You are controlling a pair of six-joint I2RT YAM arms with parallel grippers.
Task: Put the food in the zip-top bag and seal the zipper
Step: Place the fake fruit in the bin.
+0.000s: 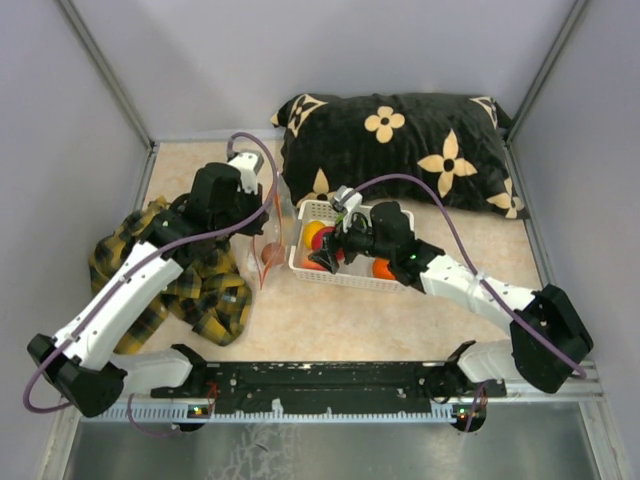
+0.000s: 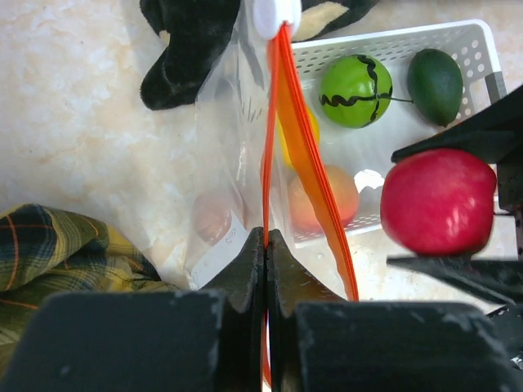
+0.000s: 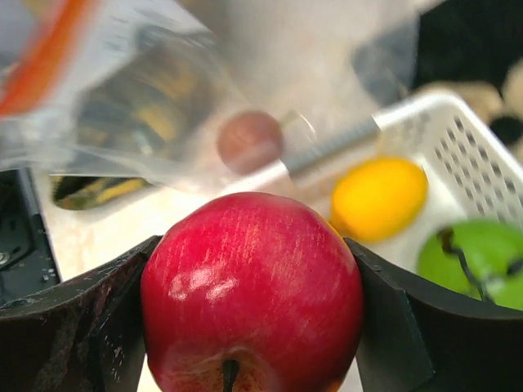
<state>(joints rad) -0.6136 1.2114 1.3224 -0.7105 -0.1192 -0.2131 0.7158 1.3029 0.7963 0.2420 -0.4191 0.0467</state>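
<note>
My left gripper [image 2: 266, 242] is shut on the red-orange zipper [image 2: 273, 139] of the clear zip-top bag [image 2: 221, 155] and holds it upright left of the white basket [image 1: 345, 280]. One brown fruit [image 2: 214, 216] lies inside the bag. My right gripper [image 3: 252, 269] is shut on the red fruit [image 3: 253, 310], just above the basket's left end next to the bag [image 1: 270, 245]. The green striped fruit [image 2: 355, 79], dark green fruit [image 2: 435, 75], yellow fruit [image 3: 378, 198], peach fruit [image 2: 327, 196] and orange fruit [image 1: 381, 268] sit in the basket.
A black pillow with beige flowers [image 1: 400, 140] lies behind the basket. A yellow plaid cloth [image 1: 170, 270] lies under my left arm, left of the bag. Grey walls close in both sides.
</note>
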